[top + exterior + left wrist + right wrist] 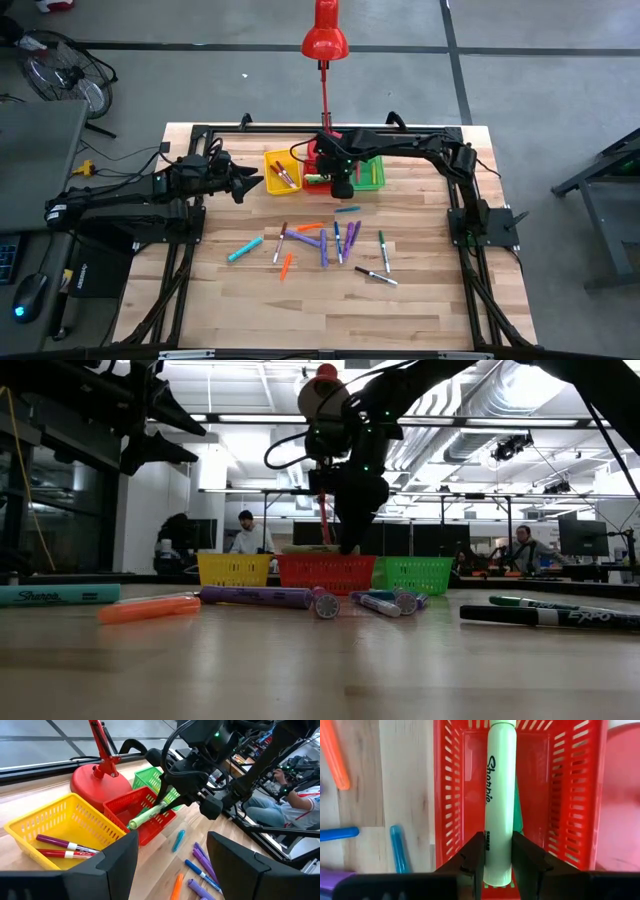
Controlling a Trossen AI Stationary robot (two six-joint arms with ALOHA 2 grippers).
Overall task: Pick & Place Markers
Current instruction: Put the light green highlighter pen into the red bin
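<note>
— Looking at the right hand [497, 857] first: what have you got?

— I have it closed on a pale green highlighter [500, 795], held above the red bin [450, 795]. In the high view that hand [342, 186] sits just above the centre of the frame, over the middle of three bins. The left wrist view shows the highlighter [150, 815] slanting down out of the fingers over the near edge of the red bin [131, 806].

— And the left hand?

— I see the left hand [250, 184] to the left of centre in the high view, raised, just left of the yellow bin [282, 172]. Its fingers [120, 857] stand wide apart and hold nothing.

— Where are the markers?

— Most of the markers [330, 245] lie scattered on the bench [420, 300] in the middle of the high view, below the bins: purple, blue, green, orange, a teal one [244, 249] further left and a black one [375, 275] lower right. A purple and a red marker [62, 847] lie in the yellow bin [30, 827]. The green bin [372, 172] is right of the red one, and I can see something lying in it but cannot make out what.

— Anything else?

— A red lamp [325, 35] stands at the top centre, its base [95, 782] right behind the bins. In the low view two people [245, 535] sit in the room behind the bench.
</note>
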